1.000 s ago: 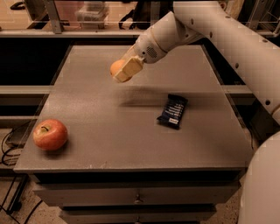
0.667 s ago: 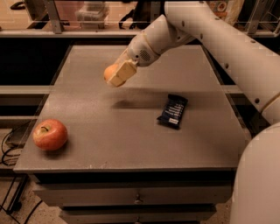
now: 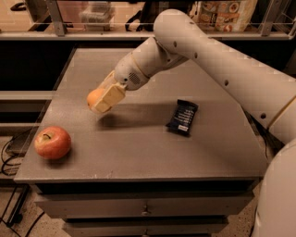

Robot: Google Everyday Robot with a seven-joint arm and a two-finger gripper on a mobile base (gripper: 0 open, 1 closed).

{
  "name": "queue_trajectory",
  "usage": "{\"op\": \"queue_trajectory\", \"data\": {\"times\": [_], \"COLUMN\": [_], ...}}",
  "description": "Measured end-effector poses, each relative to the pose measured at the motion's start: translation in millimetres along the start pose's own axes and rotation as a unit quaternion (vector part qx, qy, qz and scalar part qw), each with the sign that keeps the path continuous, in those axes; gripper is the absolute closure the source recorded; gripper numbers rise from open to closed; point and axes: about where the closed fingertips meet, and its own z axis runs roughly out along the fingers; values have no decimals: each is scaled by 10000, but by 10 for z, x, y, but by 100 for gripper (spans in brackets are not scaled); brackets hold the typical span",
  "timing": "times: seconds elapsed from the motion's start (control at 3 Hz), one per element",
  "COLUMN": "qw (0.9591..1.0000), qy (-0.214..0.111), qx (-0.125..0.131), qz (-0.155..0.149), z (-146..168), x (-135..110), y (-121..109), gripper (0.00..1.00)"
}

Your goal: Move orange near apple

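Observation:
The orange (image 3: 94,97) is a small round orange fruit between my gripper's cream fingers (image 3: 109,97), a little above the grey table (image 3: 138,148), left of its middle. My gripper (image 3: 101,100) is opening around the orange and part of the fruit is hidden by the fingers. The apple (image 3: 52,142) is red with yellowish patches and a stem. It rests on the table near the front left corner, below and left of the gripper and apart from it.
A dark snack packet (image 3: 182,116) lies on the table right of centre. My white arm (image 3: 222,69) reaches in from the right across the back of the table. A shelf with containers (image 3: 97,14) runs behind. Cables (image 3: 9,152) hang at the left.
My gripper has carried the orange leftward and downward toward the front left, closer to the apple. The apple and the packet have not moved.

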Motion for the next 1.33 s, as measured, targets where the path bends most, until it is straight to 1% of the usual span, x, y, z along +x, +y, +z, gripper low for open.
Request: {"op": "queue_trajectory", "data": {"times": [0.33,0.67,1.0,1.33], "qw": [9995,9985,9989,9989], "qy": [-157,-184,-91,-174], "qx": [-282,-510,-462,-431], "qz": [-48,-93,-12,-26], "z": [231,415,505,470], "x": [-144,-264,-151,54], "y": [318,574,619,474], "gripper": [59,37,13,0]}}
